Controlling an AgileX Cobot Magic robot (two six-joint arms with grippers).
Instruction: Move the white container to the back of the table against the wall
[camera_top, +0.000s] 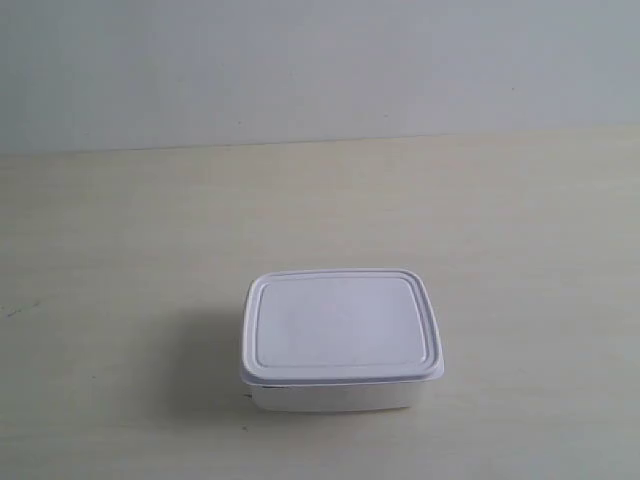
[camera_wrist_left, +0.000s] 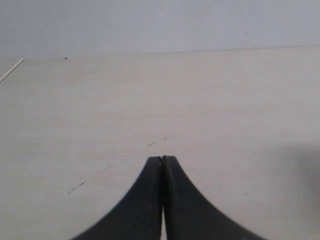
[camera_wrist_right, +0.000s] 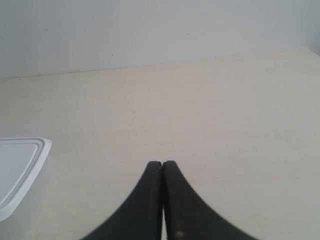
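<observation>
The white container (camera_top: 341, 338) sits lid-on near the front middle of the beige table (camera_top: 120, 250), well short of the pale wall (camera_top: 320, 60). No arm shows in the exterior view. In the right wrist view a corner of the container (camera_wrist_right: 17, 167) shows off to one side of my right gripper (camera_wrist_right: 162, 164), which is shut on nothing and apart from the box. My left gripper (camera_wrist_left: 161, 159) is also shut with nothing between its fingers, over bare table (camera_wrist_left: 200, 100); the container is out of that view.
The wall (camera_wrist_right: 150, 30) meets the table (camera_wrist_right: 225, 110) along a straight line at the back. A thin pale strip (camera_wrist_left: 11, 70) lies near the table's far edge in the left wrist view. Small dark scuffs (camera_wrist_left: 151, 144) mark the surface.
</observation>
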